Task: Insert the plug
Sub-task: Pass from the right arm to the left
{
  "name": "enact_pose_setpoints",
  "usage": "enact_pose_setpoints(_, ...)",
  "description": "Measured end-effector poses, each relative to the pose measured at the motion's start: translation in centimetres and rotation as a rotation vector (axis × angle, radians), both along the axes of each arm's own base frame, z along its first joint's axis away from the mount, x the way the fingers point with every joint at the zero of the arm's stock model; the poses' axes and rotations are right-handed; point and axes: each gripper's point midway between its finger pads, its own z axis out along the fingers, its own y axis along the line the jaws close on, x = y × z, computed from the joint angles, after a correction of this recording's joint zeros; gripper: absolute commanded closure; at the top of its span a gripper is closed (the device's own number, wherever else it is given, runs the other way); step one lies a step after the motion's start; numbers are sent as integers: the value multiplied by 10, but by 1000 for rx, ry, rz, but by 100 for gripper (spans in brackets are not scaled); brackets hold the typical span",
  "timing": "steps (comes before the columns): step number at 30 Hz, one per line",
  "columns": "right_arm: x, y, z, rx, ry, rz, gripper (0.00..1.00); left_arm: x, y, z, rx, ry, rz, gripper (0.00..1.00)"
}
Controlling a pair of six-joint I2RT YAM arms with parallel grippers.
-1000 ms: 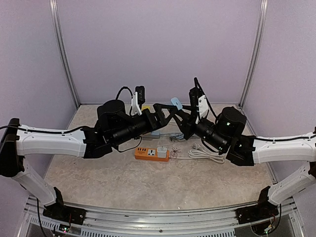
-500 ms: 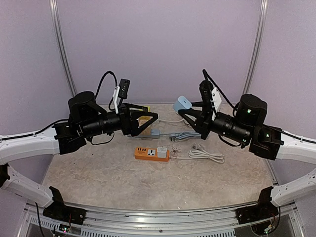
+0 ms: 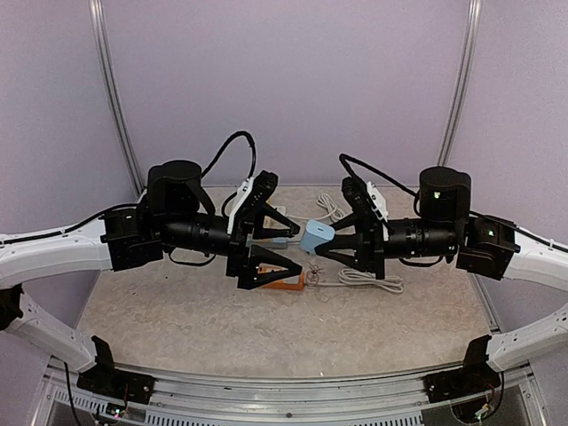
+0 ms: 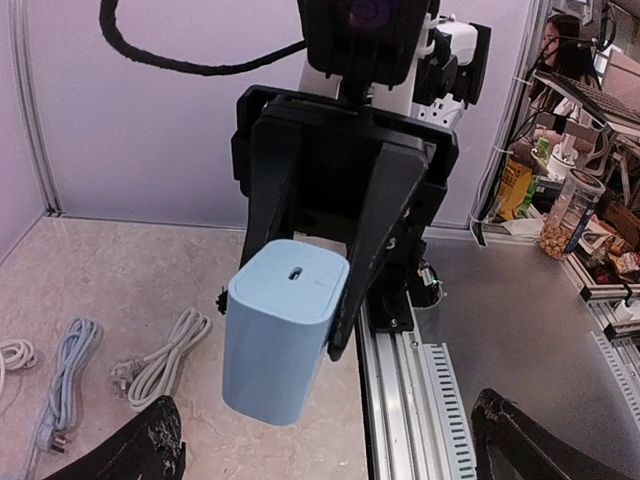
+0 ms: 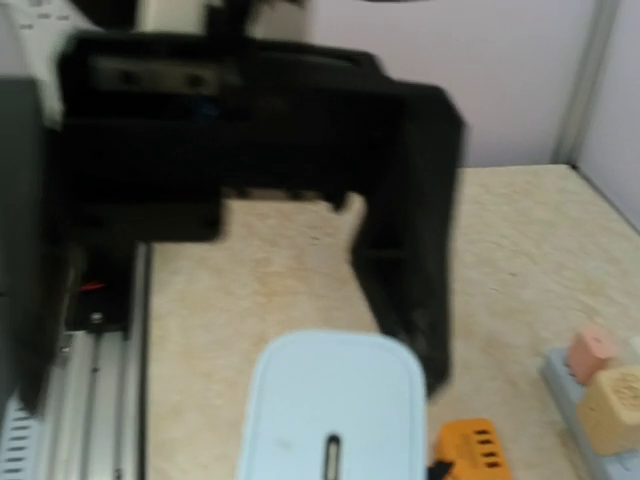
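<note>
In the top view, the right gripper (image 3: pixel 317 240) is clamped on the pale blue plug (image 3: pixel 315 236) and carries it in the air over the middle of the table. It points the plug left at the left gripper (image 3: pixel 297 250), whose fingers are spread wide just beside the plug. With the arms meeting nose to nose, this looks like a handover: the plug seems offered so the other hand can take it at a better angle for pushing in. The orange power strip (image 3: pixel 293 282) lies on the table below, partly hidden by the left gripper's lower finger. A coiled white cable (image 3: pixel 364 279) lies just to its right.

The left wrist camera sees the plug from the side. The right gripper's black fingers (image 4: pixel 385 230) pinch its sides, and a small slot shows in its upper end (no prongs are visible from here). The left gripper's own fingertips sit at the bottom corners, well apart, with nothing between them yet. Loose cables (image 4: pixel 165 355) lie on the table to the left.

The right wrist view is blurred. The plug fills the bottom centre, the left gripper's open frame stands just beyond it, and a corner of the power strip shows low on the right. The plug is not yet in the strip.
</note>
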Motion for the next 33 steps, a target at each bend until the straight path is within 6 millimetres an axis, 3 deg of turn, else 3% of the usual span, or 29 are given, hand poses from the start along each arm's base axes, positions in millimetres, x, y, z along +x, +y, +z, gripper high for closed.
enact_pose_setpoints(8, -23, 4, 2, 22, 45, 127, 83, -10, -6, -20, 68, 5, -49, 19)
enact_pose_setpoints(16, -31, 7, 0, 26, 71, 179, 83, -13, -6, -20, 67, 6, -59, 23)
enact_pose_setpoints(21, -31, 10, -8, 11, 95, 189, 83, -14, -7, -19, 63, 9, -65, 31)
enact_pose_setpoints(30, -31, 12, -13, 2, 107, 192, 83, -16, -7, -20, 63, 24, -77, 70)
enact_pose_setpoints(33, -31, 12, -13, 2, 107, 192, 83, -16, -7, -20, 62, 26, -79, 88)
